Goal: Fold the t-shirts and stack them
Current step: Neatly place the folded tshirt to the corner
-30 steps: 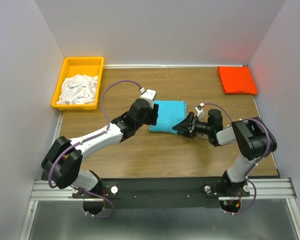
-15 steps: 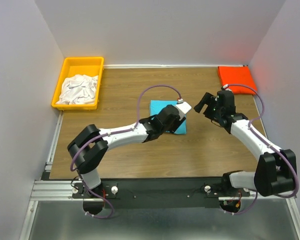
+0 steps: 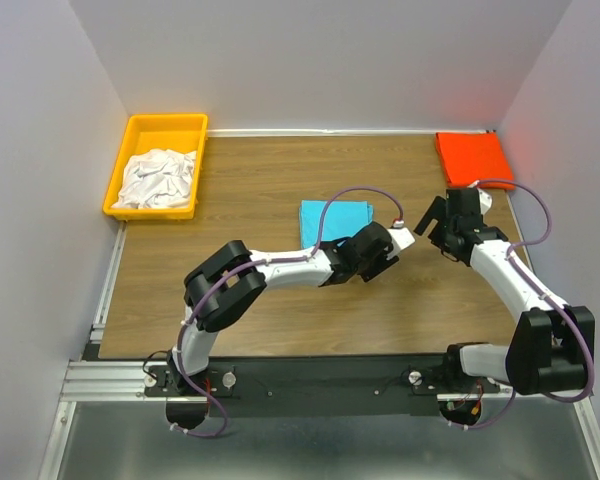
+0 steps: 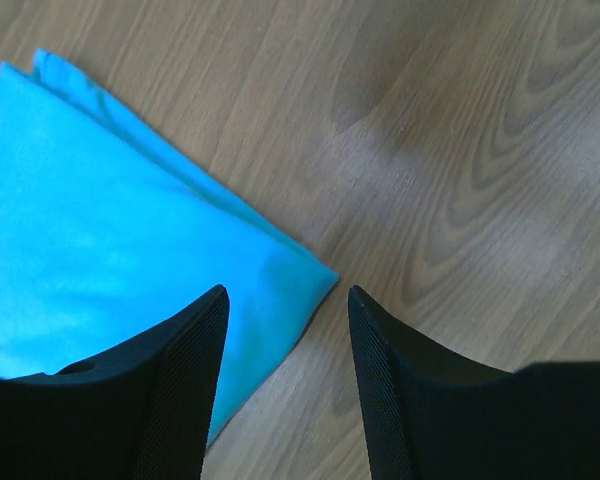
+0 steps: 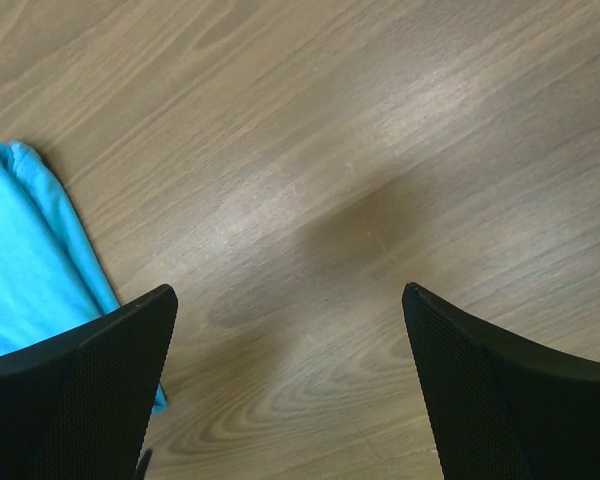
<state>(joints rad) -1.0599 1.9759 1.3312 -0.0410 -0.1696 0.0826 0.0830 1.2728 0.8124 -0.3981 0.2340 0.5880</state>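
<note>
**Jaws apart on both sides, two shirts folded, nothing stacked yet**

Jaws are seen parted on both arms, and nothing is clamped in either. On the left gripper (image 4: 287,295) the gap is moderate. Only a corner of the turquoise shirt (image 4: 100,220) is seen past the fingertips, and it is lying flat on the wood rather than being pinched. The right gripper (image 5: 288,290) is spread wide over bare table (image 5: 380,150), with just an edge of the same shirt caught at the left of its view.

As for progress, the turquoise shirt is laid as a neat folded rectangle around the middle of the table, so it can be counted as folded. The orange-red shirt (image 3: 473,158) is folded too and is parked at the far right corner, well apart from the turquoise one. No stack is formed yet (two tidy squares in two different spots don't count).

The white shirts (image 3: 158,178) are left crumpled in the yellow bin (image 3: 165,122) at the far left, and how many are in there can't be told. The job is judged to be short of halfway: the whites are to be pulled out and folded, and everything is to be gathered into one pile.
</note>
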